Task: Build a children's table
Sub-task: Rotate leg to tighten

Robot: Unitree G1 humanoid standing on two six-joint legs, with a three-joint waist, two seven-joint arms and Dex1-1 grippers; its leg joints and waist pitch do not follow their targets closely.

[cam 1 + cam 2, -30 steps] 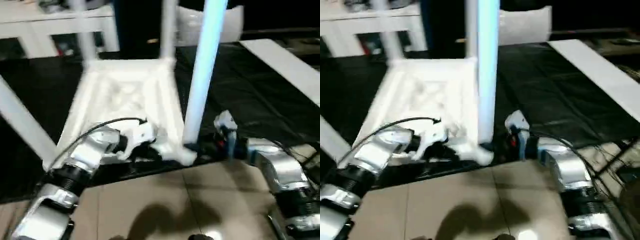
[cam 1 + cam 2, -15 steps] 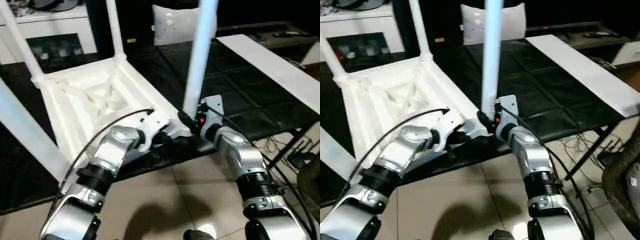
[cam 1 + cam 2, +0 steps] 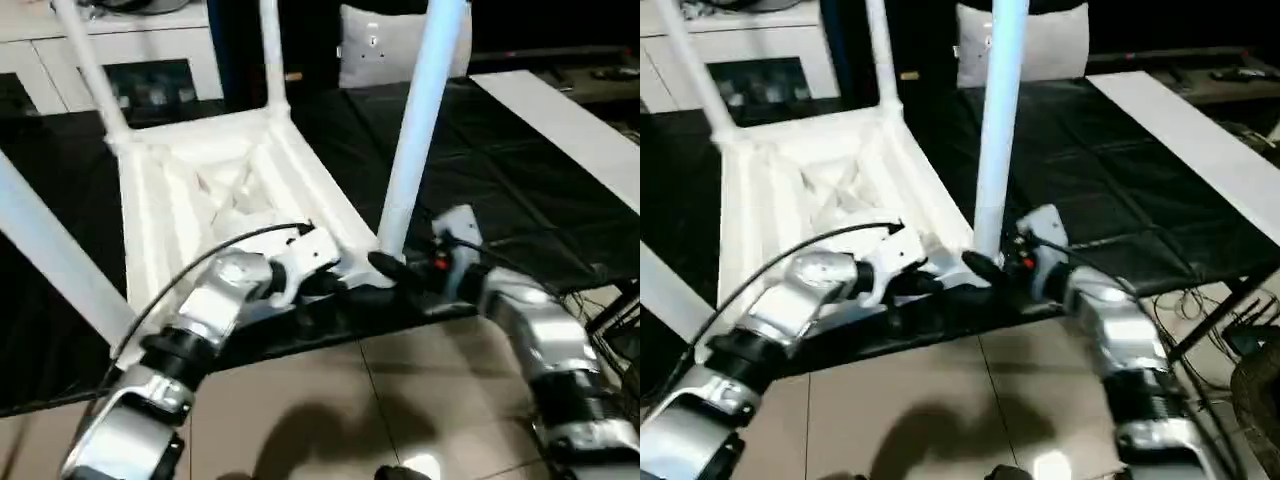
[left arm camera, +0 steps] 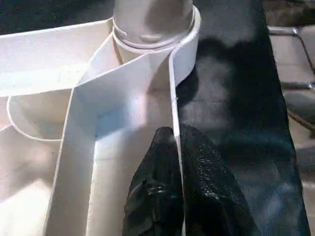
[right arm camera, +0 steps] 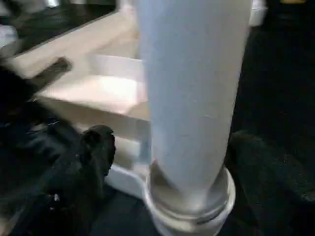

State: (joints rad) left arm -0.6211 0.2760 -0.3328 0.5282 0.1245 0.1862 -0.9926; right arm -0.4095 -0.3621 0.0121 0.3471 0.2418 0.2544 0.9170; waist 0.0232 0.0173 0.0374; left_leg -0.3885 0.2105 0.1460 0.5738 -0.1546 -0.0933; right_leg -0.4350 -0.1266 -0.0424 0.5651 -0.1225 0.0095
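table (image 3: 190, 190): upturned, leg (image 3: 420, 110) in corner socket | left claw (image 4: 176, 162): clamped on rim | right claw (image 5: 162, 162): apart

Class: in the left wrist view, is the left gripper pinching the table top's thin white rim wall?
Yes: the left gripper is shut on that rim wall.

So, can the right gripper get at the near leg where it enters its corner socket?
Probably yes: the right gripper has a black finger on each side of the near leg, just above the corner socket, with nothing between.
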